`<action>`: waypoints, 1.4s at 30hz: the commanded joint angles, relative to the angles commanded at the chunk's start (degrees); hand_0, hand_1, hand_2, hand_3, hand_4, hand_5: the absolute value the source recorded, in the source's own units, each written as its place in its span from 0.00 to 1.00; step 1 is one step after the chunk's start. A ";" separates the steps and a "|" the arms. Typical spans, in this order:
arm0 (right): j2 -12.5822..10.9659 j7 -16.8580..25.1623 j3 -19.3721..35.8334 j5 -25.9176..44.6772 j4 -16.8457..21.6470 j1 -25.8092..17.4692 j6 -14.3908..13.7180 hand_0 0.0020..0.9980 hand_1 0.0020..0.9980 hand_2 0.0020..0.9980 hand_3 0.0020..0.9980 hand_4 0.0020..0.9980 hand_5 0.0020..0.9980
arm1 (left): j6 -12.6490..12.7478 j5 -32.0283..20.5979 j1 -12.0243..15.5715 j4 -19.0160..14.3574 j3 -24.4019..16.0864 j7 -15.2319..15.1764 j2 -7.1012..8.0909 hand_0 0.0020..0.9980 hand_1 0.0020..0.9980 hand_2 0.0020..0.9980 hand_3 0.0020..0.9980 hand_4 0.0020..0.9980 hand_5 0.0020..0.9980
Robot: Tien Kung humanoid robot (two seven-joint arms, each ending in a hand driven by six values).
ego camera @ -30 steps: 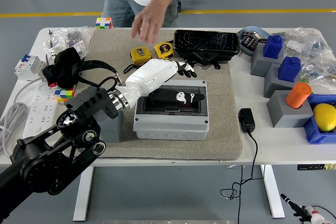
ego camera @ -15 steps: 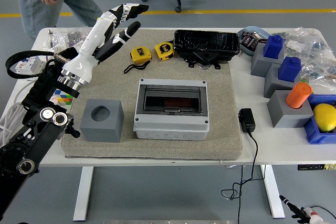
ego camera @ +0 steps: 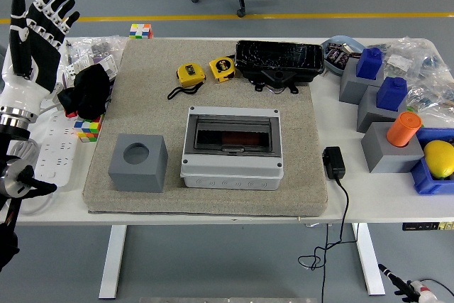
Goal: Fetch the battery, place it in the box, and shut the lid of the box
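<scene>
The grey plastic box (ego camera: 232, 168) sits in the middle of the beige mat (ego camera: 149, 69), its smoky see-through lid (ego camera: 233, 133) lying flat and closed. Something dark with a reddish tint shows dimly through the lid; I cannot tell what it is. My left hand (ego camera: 39, 19), white with black joints, is raised at the far left edge, well away from the box, its fingers spread and holding nothing. The right arm just shows in the bottom right corner. No loose battery is clearly visible on the mat.
A grey cube with a round hole (ego camera: 137, 162) stands left of the box. Two yellow tape measures (ego camera: 189, 74) and a black case (ego camera: 278, 58) lie behind it. A black adapter (ego camera: 333, 162), grey blocks, an orange cylinder (ego camera: 403, 128) and a lemon (ego camera: 440, 157) fill the right. A power strip (ego camera: 50, 140) lies on the left.
My left hand has pulled back from over the box to the far left and risen. The lid still lies closed. The person has left the view.
</scene>
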 joint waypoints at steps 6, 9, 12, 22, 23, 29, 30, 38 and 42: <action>0.08 0.04 0.52 -0.19 0.04 0.04 -0.03 0.90 0.88 0.82 0.86 1.00 1.00 | 0.06 9.63 2.51 2.21 -5.97 4.14 0.15 1.00 1.00 0.97 0.92 1.00 1.00; 0.04 0.04 0.66 -0.20 0.04 0.09 -0.04 0.90 0.88 0.82 0.86 1.00 1.00 | 1.09 16.69 3.28 1.38 -8.84 6.99 -0.38 1.00 1.00 0.97 0.92 1.00 1.00; -0.04 0.07 0.85 -0.13 0.04 0.20 -0.06 0.90 0.88 0.82 0.86 1.00 1.00 | 1.70 24.14 4.03 0.40 -10.17 8.54 -0.85 1.00 1.00 0.98 0.93 1.00 1.00; -0.43 0.09 1.33 -0.81 0.18 1.45 -0.11 0.91 0.88 0.83 0.86 1.00 1.00 | 2.31 26.27 5.03 -0.76 -7.95 3.16 -2.52 0.97 0.98 0.92 0.87 1.00 1.00; -0.47 0.10 1.36 -0.87 0.21 1.54 -0.12 0.91 0.88 0.83 0.86 1.00 1.00 | 2.29 25.92 5.08 -0.90 -7.71 2.90 -2.64 0.97 0.98 0.92 0.87 1.00 1.00; -0.77 0.14 1.73 -1.58 0.55 1.40 -0.31 0.91 0.89 0.83 0.87 1.00 1.00 | 2.48 25.48 5.55 -0.61 -6.24 2.40 -3.87 0.97 0.97 0.91 0.87 1.00 1.00; -0.79 0.13 1.75 -1.66 0.54 1.26 -0.32 0.91 0.89 0.83 0.87 1.00 1.00 | 2.52 25.46 5.69 -0.57 -6.00 2.39 -4.08 0.97 0.97 0.91 0.87 1.00 1.00; -0.69 0.11 3.12 -3.13 0.64 -1.02 -0.29 0.91 0.89 0.83 0.87 1.00 1.00 | 2.89 25.88 6.49 0.08 -3.64 2.55 -5.31 0.95 0.96 0.90 0.86 1.00 1.00; -1.04 0.11 2.83 -2.95 1.22 -2.45 -0.26 0.91 0.89 0.83 0.87 1.00 1.00 | 3.24 25.96 6.73 0.15 -2.37 2.38 -5.84 0.95 0.95 0.89 0.85 1.00 1.00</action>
